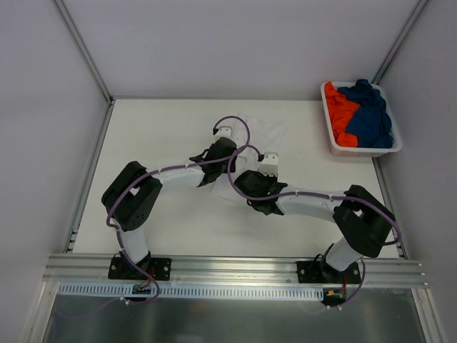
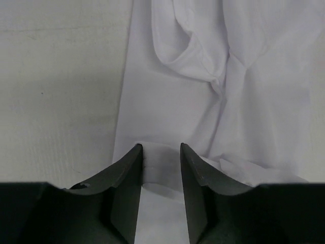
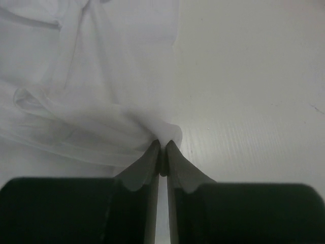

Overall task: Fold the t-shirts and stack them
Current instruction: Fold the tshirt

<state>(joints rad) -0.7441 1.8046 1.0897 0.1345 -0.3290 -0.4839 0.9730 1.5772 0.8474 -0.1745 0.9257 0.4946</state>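
Pale tabletop [image 1: 157,128], white t-shirt [image 1: 268,133] rumpled mid-table — right gripper [image 3: 161,145] pinched tight on its edge, left gripper [image 2: 161,148] spread astride the hem — so I'd clamp left on a good bite first, then pull both corners apart evenly to flatten it.

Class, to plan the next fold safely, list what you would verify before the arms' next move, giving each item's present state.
1. Right jaws shut on an edge of the plain white cloth t-shirt: ok.
2. Left jaws gripping it too: not ok; open, with cloth showing between them.
3. White t-shirt lying smooth: not ok, wrinkled.
4. The bright orange cloth shirt and dark blue cloth shirt inside the white rectangular plastic basket: ok.
5. Held edge hem or sleeve: cannot tell.
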